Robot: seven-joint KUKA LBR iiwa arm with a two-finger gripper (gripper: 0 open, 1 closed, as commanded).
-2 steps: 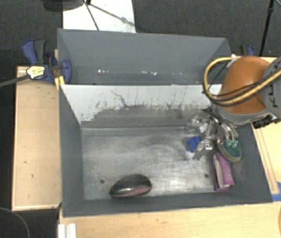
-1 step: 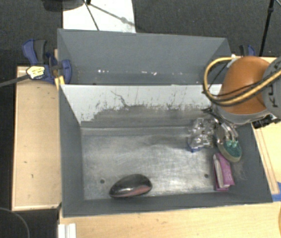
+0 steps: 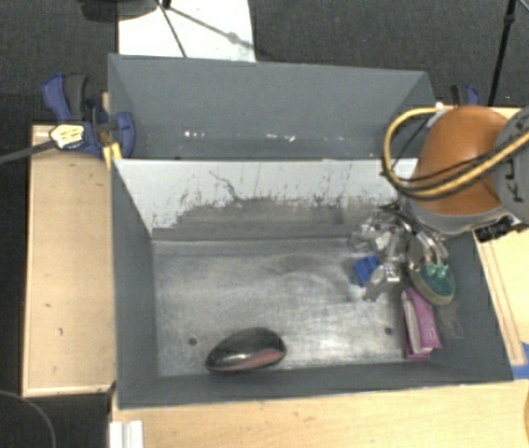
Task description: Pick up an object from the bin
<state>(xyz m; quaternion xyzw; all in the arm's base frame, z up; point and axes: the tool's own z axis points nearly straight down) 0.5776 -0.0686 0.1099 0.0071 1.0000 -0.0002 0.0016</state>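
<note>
A grey metal bin [image 3: 264,292] is being viewed from above, with a robot arm entering from the right, its wrist being capped by an orange dome [image 3: 458,161] looped with yellow and black cables. The silver two-finger gripper [image 3: 385,264] is being held low over the right part of the bin floor, just beside or touching a small blue angular piece [image 3: 365,271]; which of the two cannot be told, nor whether the jaws are released or clenched. Just to the right, a teal round disc-shaped object [image 3: 437,283] and a purple flat rectangular block [image 3: 420,325] are lying close together by the right wall, while a dark glossy oval object [image 3: 246,350] is resting well apart near the front left. The small blue angular piece, being nearest, is being judged the likeliest thing to be picked. For a clean pick, the jaws are best being centred on it alone, with the teal disc and purple block being kept outside the closing path and the grip being confirmed before any lift, since so small a piece is likely to slip or be pushed aside.
</note>
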